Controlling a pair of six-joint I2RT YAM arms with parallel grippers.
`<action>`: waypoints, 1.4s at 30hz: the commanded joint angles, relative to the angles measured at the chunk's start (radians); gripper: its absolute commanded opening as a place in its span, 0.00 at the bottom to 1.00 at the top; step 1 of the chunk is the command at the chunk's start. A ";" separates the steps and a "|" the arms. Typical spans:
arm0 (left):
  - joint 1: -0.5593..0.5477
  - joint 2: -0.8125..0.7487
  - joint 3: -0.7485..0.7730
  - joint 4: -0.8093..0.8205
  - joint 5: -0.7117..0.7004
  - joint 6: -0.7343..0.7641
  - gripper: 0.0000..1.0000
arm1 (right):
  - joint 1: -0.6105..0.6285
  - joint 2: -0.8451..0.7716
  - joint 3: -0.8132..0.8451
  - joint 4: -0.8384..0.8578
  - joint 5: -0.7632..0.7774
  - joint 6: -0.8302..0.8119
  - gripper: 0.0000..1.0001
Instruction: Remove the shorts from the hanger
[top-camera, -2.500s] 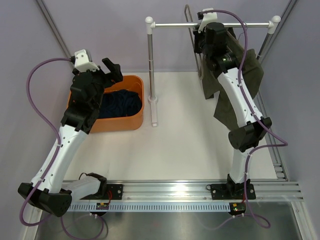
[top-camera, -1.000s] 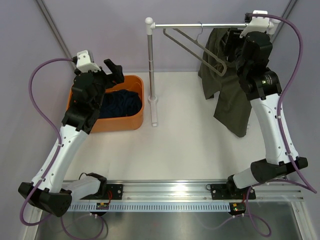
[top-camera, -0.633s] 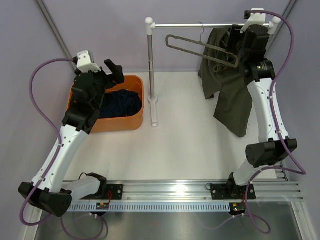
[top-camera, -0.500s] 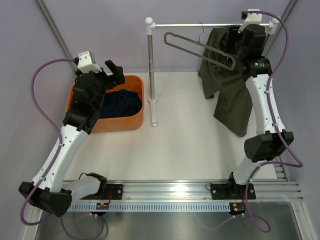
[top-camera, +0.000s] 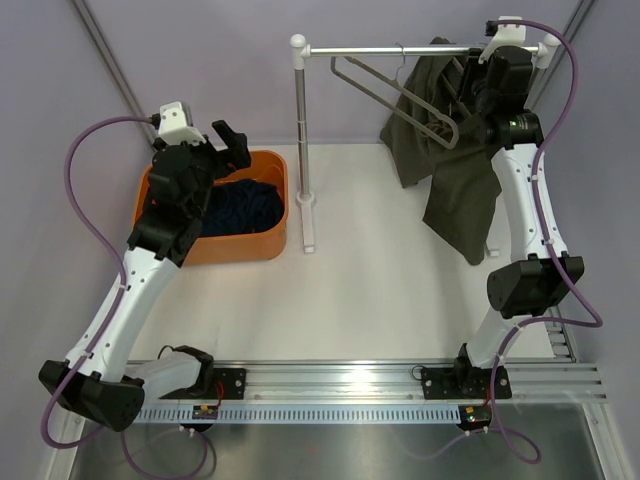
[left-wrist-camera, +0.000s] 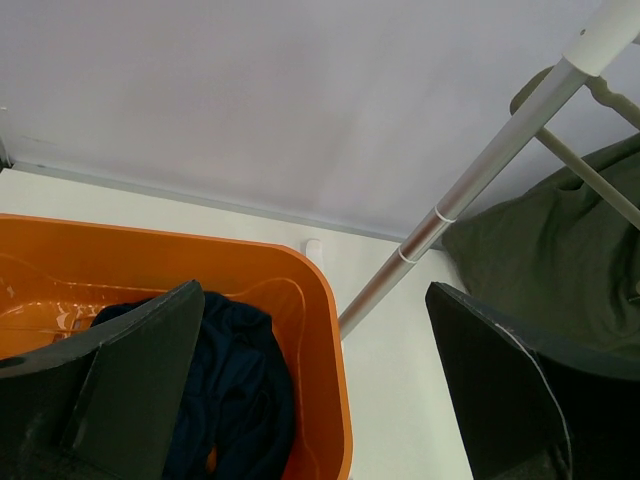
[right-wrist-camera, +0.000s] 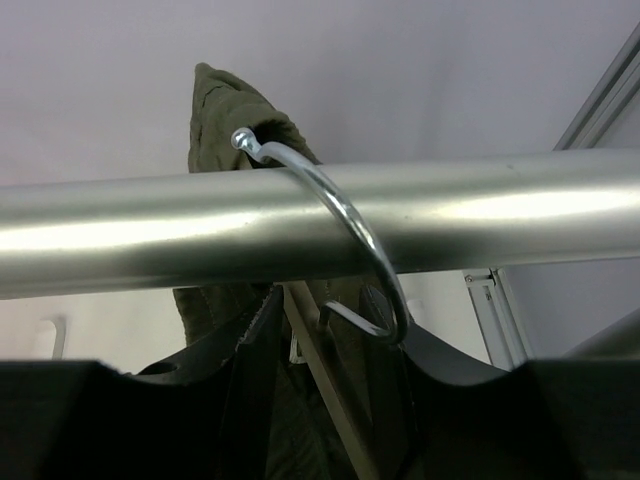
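Observation:
The olive green shorts hang from a grey hanger hooked over the metal rail. My right gripper is up at the rail's right end. In the right wrist view my right gripper is part open around olive fabric and the hanger's arm, just below the hook. The navy shorts lie bunched in the orange bin. My left gripper is open and empty above the bin's far edge; the left wrist view shows my left gripper over the navy shorts.
The rail's white-capped post stands on a base between the bin and the shorts; it also crosses the left wrist view. Purple walls close the back and sides. A metal track runs along the near edge.
My right gripper moved to the rail's right end and stayed there. The hanger swung round on the rail and the olive shorts shifted left. My left arm barely moved.

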 joint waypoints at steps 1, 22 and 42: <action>-0.002 0.006 -0.001 0.052 0.012 0.011 0.99 | -0.003 -0.023 0.012 -0.013 -0.007 0.009 0.44; 0.000 0.003 -0.001 0.052 0.015 0.011 0.99 | -0.001 -0.104 -0.019 -0.140 -0.056 0.023 0.43; -0.002 0.003 -0.001 0.053 0.015 0.013 0.99 | -0.001 -0.113 0.078 -0.162 -0.104 0.070 0.00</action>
